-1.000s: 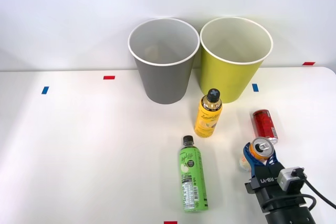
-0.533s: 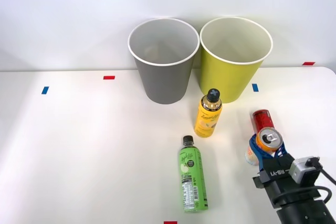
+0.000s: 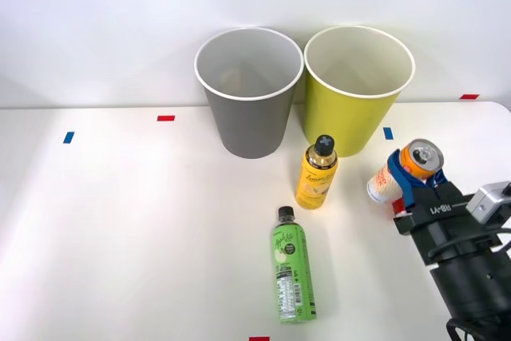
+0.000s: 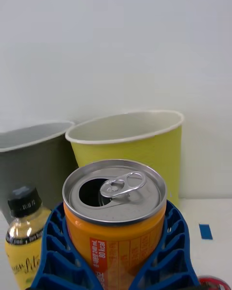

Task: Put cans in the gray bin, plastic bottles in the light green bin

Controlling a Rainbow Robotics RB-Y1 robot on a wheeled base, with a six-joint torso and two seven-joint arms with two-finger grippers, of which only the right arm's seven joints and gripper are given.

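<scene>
Two bins: one gray bin (image 3: 249,93), one light green bin (image 3: 358,89). Two bottles: yellow-labelled bottle (image 3: 318,174), green-labelled bottle (image 3: 292,264). One orange can (image 3: 404,171) visible.

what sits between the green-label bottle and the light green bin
In the front view, the yellow-label bottle stands upright between the lying green-label bottle and the light green bin.
</scene>
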